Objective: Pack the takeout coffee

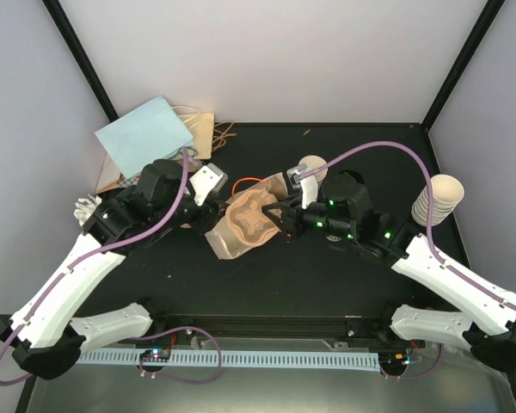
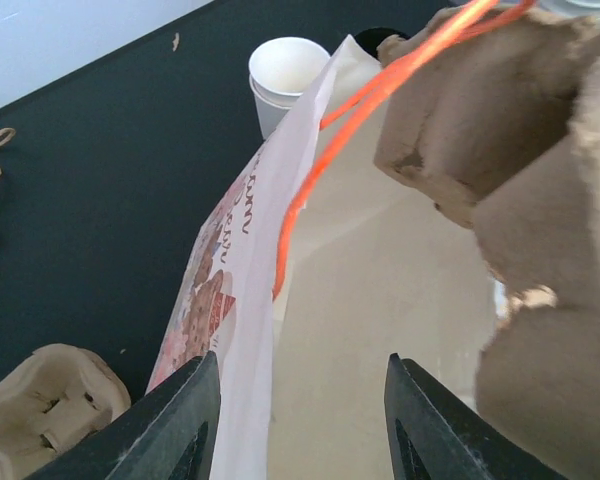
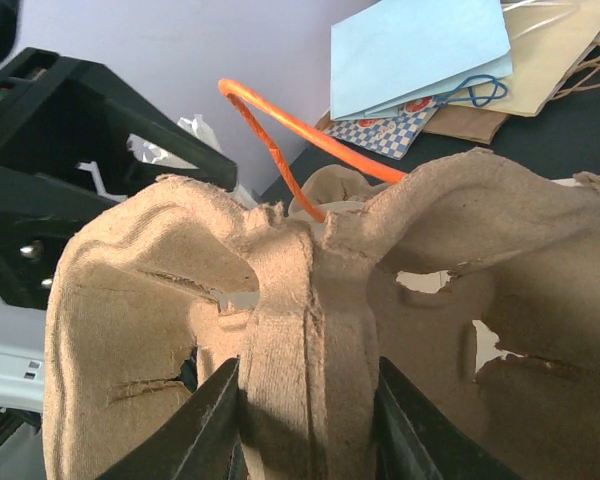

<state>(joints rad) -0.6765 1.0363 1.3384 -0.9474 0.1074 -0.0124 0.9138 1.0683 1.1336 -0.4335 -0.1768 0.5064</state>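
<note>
**Top view**
- My left gripper point(image 1: 205, 209): at the mouth of the paper bag point(image 1: 226, 245), which stands upright.
- My right gripper point(image 1: 284, 217): opposite it, on the far edge of the pulp cup tray point(image 1: 251, 217). The tray sits between my two grippers at the bag's mouth.
- Takeout coffee: one open cup point(image 1: 311, 165) just behind my right gripper, and a stack of cups point(image 1: 436, 200) well off to its right. Neither is in the tray or the bag.
- Pile of flat bags point(image 1: 150, 133): behind my left arm.

**Left wrist view**
- Jaws stand partly apart and straddle the bag's printed wall. The wall lies against the left finger point(image 2: 185, 425) and is not pinched.
- Orange handle point(image 2: 320, 150): runs ahead of the fingers. The tray is to the right of them, and the white cup is far ahead.
- Second pulp piece point(image 2: 50, 400): beside the left finger, cut off by the frame.

**Right wrist view**
- Jaws are clamped on the tray's centre ridge.

**Progress, as I judge it**
- The tray is at the bag's mouth but holds no cups.
- Loading the cups and seating the tray are left to do.

**Unclear**
- I can make out no black lid for certain.
- A dark shape behind the bag can't be identified.
- The tray hides how deep the bag is and how far the tray has gone in.
</note>
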